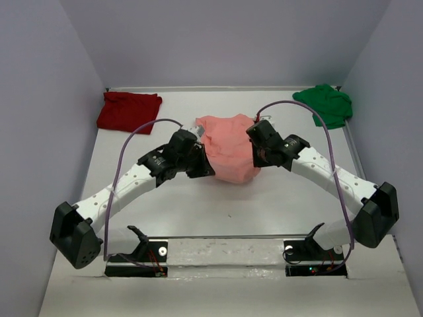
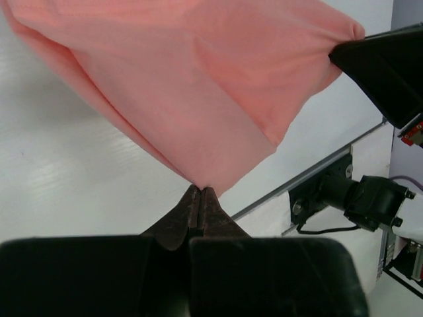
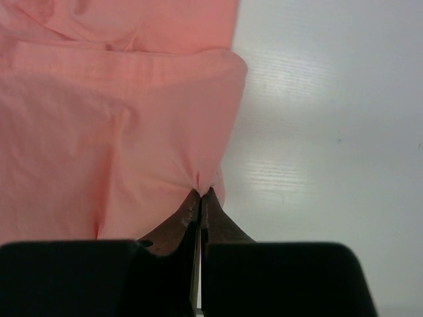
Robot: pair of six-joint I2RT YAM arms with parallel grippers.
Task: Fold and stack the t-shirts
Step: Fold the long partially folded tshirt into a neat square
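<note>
The top view looks down from above and behind the arm bases (image 1: 155, 254), taking in the whole tabletop (image 1: 218, 205). Each wrist view sits close behind its own jaws, looking along them. All three share the salmon-pink t-shirt (image 1: 228, 148); the left wrist view also catches the right gripper (image 2: 344, 53).

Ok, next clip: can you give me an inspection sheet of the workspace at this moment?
Surface: white table, glossy.
Job's things: pink shirt bunched at the centre, gripped from both sides; red shirt lies flat in the far left corner; green shirt crumpled in the far right corner.
Clutter: nothing seen.
Grippers: left gripper and right gripper each shut on a pinch of the pink shirt.
Cables: a purple cable loops over each arm.
Surroundings: pale walls on three sides.
</note>
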